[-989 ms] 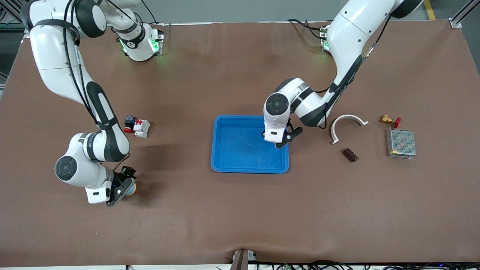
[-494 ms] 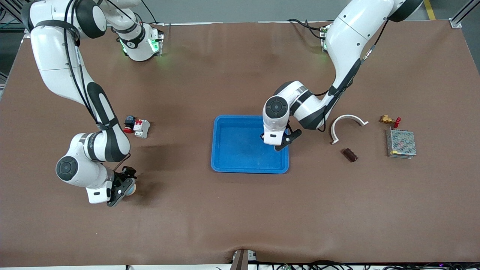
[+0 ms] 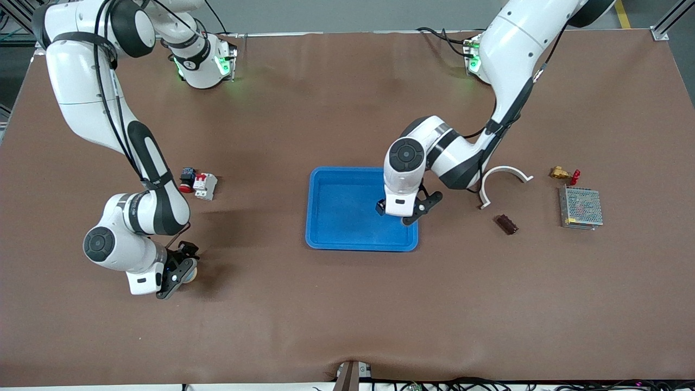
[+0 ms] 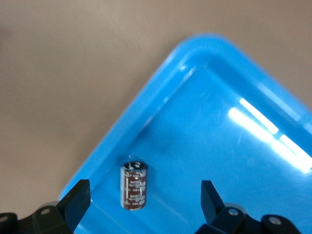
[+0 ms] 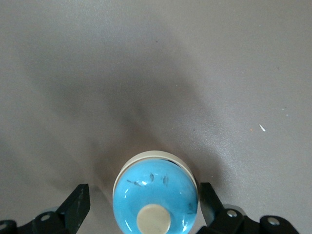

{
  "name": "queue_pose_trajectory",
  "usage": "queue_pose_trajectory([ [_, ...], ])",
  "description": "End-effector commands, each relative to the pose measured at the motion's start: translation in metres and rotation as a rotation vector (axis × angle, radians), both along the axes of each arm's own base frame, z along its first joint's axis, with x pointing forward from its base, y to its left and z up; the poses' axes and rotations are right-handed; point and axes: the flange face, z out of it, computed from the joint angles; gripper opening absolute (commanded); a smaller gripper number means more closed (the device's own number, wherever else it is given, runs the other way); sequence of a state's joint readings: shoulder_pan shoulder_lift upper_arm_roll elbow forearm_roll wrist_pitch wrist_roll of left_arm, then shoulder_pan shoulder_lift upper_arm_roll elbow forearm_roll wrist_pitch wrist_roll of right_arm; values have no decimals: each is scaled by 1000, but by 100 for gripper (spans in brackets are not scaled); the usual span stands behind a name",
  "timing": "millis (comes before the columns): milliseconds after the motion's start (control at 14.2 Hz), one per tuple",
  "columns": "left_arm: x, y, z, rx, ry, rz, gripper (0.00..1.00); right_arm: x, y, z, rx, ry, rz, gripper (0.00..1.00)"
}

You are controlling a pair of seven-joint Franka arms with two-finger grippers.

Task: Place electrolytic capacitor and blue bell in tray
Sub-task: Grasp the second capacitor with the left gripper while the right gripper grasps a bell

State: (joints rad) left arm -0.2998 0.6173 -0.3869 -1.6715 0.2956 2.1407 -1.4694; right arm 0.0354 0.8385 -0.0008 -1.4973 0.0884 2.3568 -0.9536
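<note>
left claw point(image 3: 407, 210) over tray point(image 3: 347, 243) (blue)

The tray point(image 3: 347, 239) sits in the middle of the table point(image 3: 347, 315). The capacitor point(image 4: 134, 186) lies in the tray, close to one corner, near the rim. The left gripper point(image 3: 404, 213) hangs over that end of the tray, fingers apart. The bell point(image 5: 155, 195) sits on the table toward the right arm's end, well apart from the tray. The right gripper point(image 3: 179, 271) is around the bell, one finger on each side.
</note>
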Motion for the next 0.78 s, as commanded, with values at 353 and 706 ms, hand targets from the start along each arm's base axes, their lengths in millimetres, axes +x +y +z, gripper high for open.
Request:
queue_pose_trajectory([
  [353, 68, 98, 126, -27, 28, -92, 100, 6, 1, 1, 36, -5, -32, 59],
  [706, 98, 184, 137, -30, 21, -47, 100, 14, 9, 23, 53, 18, -113, 59],
])
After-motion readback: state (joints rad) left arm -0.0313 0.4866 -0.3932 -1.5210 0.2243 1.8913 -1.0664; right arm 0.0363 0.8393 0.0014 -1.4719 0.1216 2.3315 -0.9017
